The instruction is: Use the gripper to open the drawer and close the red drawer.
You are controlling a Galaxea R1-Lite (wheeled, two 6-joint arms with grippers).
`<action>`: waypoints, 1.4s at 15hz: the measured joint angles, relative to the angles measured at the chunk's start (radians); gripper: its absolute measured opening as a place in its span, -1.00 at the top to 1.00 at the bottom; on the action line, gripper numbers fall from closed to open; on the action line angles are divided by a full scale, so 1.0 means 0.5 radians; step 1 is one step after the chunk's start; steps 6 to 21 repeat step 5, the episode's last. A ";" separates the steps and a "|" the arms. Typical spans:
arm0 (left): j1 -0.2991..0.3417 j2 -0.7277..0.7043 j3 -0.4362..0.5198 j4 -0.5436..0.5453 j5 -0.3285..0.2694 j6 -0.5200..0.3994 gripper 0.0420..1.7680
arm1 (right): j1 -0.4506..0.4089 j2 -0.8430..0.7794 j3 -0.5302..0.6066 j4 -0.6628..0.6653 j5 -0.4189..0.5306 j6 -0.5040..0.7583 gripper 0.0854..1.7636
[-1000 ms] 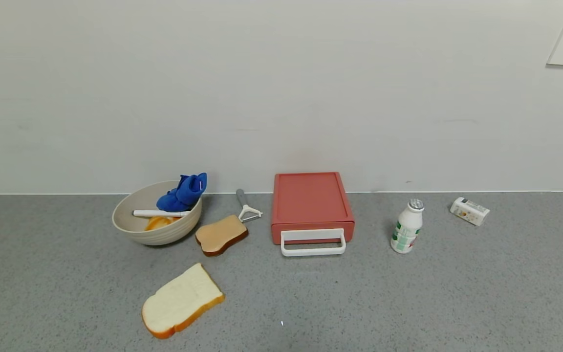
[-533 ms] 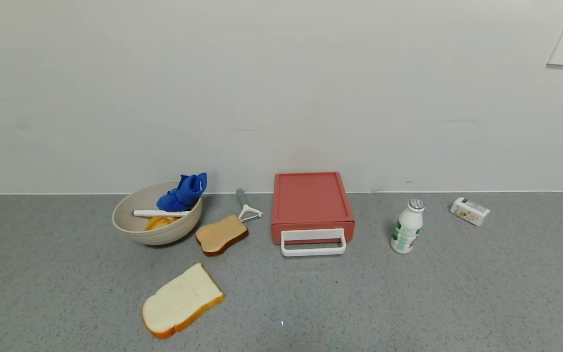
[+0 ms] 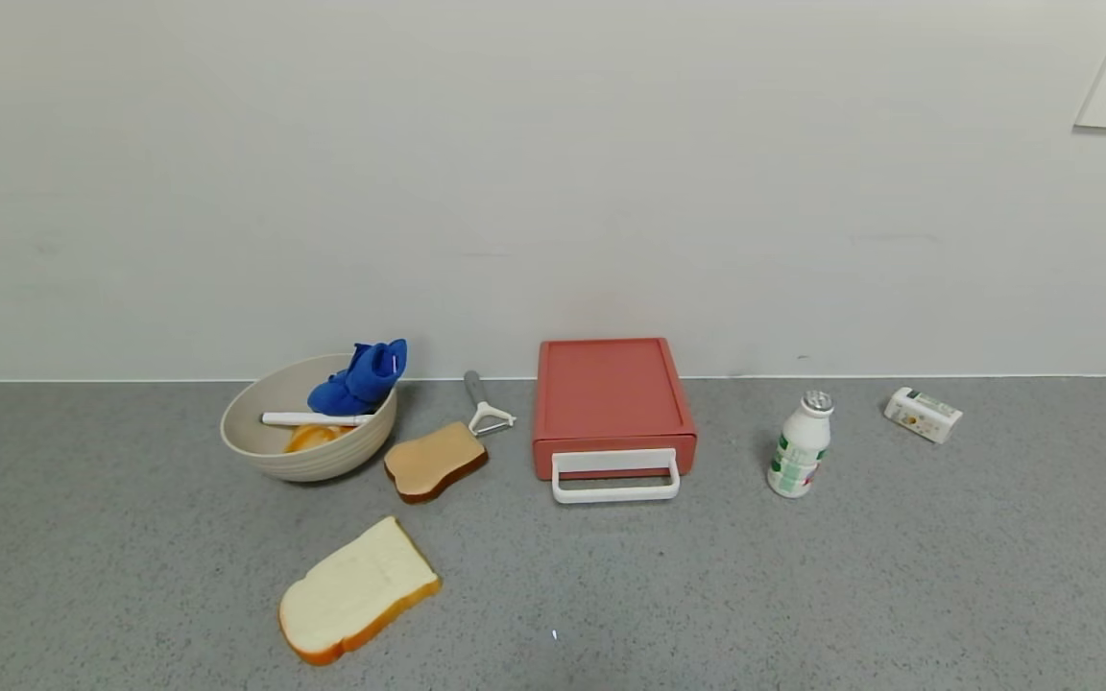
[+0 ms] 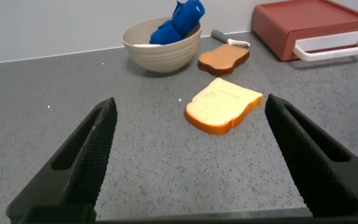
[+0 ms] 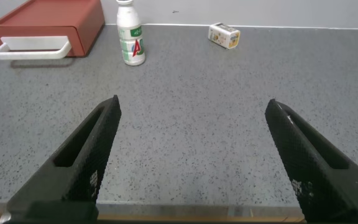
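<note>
Drawer far beyond parted jaws.

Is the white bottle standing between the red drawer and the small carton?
Yes, the white bottle stands upright between the red drawer and small carton.

The worktop is bare along its near edge in front of the drawer and its white handle (closed, against the far edge). A brown toast and bottle flank it; white bread lies nearer, leftward.
</note>
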 joint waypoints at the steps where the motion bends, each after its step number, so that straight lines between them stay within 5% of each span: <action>1: 0.000 -0.001 0.003 0.003 -0.002 -0.017 -0.94 | 0.000 0.000 0.000 0.000 -0.001 0.000 -0.94; 21: 0.000 -0.002 0.008 0.131 -0.063 -0.053 -0.94 | 0.000 0.000 0.000 0.002 -0.001 0.001 -0.94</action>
